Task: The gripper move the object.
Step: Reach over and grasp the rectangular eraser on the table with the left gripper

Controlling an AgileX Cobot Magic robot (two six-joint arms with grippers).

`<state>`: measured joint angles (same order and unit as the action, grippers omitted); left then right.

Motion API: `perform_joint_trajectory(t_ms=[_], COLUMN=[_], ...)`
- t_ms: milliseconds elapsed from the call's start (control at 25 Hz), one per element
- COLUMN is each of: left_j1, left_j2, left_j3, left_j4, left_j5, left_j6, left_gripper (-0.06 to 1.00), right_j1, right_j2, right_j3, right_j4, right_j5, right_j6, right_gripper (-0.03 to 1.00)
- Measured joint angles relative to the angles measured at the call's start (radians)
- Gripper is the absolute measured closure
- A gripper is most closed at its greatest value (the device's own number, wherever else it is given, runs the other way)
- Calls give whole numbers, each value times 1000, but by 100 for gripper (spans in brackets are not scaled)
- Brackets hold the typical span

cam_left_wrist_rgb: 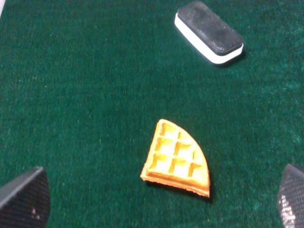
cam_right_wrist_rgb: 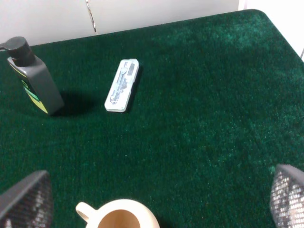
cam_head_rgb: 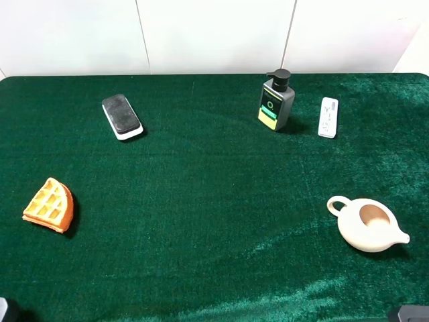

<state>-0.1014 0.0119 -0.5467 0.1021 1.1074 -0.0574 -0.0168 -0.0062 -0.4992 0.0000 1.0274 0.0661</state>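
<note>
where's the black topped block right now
In the exterior high view, the flat black-topped white block lies at the back left, beyond the orange waffle wedge.

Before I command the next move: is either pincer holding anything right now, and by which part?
Nothing is held. The left pincer and right pincer are both open and empty; the black-topped block lies free on the cloth.

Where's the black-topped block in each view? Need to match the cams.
Exterior high: block lies upper left on the green cloth, farther back than the waffle.
Left wrist: block lies beyond the waffle, apart from it.
Right wrist: not in it; bottle and strip show instead.
Shared landmark: the waffle ties exterior high to left wrist; the bottle ties in right wrist.
</note>
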Motion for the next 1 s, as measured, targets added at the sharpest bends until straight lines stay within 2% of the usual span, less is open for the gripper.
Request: perform_joint_trajectory(t_ms=[160, 480, 1000], left_j1=[0, 0, 0], left_j2=[128, 447, 887], left_j3=[-54, -161, -298], left_j4=[0, 0, 0], left_j5=[35, 35, -114], left_j6=[-1, -30, -134], left_gripper=[-2, -2, -2], right_j1=[0, 0, 0], right_j2=[0, 0, 0], right_j3=[0, 0, 0], right_j4=[0, 0, 0], right_j5=[0, 0, 0], right_j6=[0, 0, 0], right_gripper=[27, 27, 27])
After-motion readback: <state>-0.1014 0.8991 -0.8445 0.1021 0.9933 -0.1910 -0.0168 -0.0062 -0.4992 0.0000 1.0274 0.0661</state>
